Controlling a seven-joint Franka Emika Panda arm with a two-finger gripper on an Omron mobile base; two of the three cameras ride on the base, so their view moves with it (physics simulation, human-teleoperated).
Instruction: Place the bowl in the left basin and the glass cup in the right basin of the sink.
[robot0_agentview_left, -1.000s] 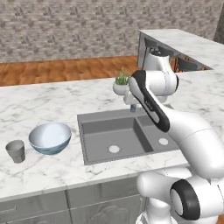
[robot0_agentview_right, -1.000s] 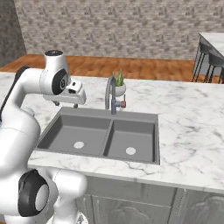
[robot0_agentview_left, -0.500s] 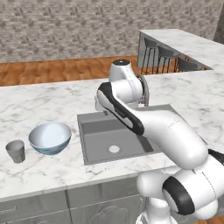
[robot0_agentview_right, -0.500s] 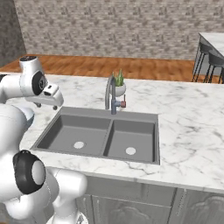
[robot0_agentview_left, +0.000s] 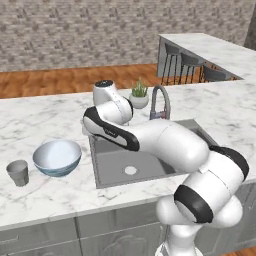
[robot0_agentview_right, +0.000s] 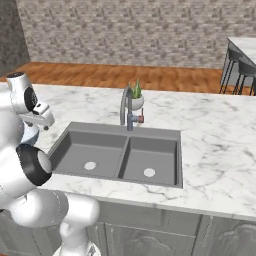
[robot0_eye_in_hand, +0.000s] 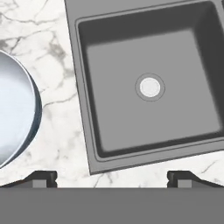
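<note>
The bowl (robot0_agentview_left: 57, 157), pale white-blue with a glassy rim, stands on the marble counter left of the sink (robot0_agentview_left: 102, 184). The glass cup (robot0_agentview_left: 18, 173) stands upright further left, apart from the bowl. My gripper (robot0_eye_in_hand: 112, 178) is open with nothing between its fingers and hangs above the counter strip between the bowl (robot0_eye_in_hand: 13, 118) and the left basin (robot0_eye_in_hand: 148, 87). From the right, the gripper (robot0_agentview_right: 44, 120) hovers over the sink's left rim, with the bowl (robot0_agentview_right: 28, 136) partly hidden behind my arm. The left basin (robot0_agentview_right: 92, 150) and the right basin (robot0_agentview_right: 152, 160) both lie bare.
A curved chrome tap (robot0_agentview_right: 125, 105) and a small potted plant (robot0_agentview_right: 136, 100) stand behind the sink. My own arm (robot0_agentview_left: 165, 142) crosses over the sink in the left base view. Bar stools (robot0_agentview_left: 190, 62) line a far counter at the back right.
My arm has swung left, from above the tap and the middle of the sink to the sink's left rim beside the bowl. The jaws have stayed open.
</note>
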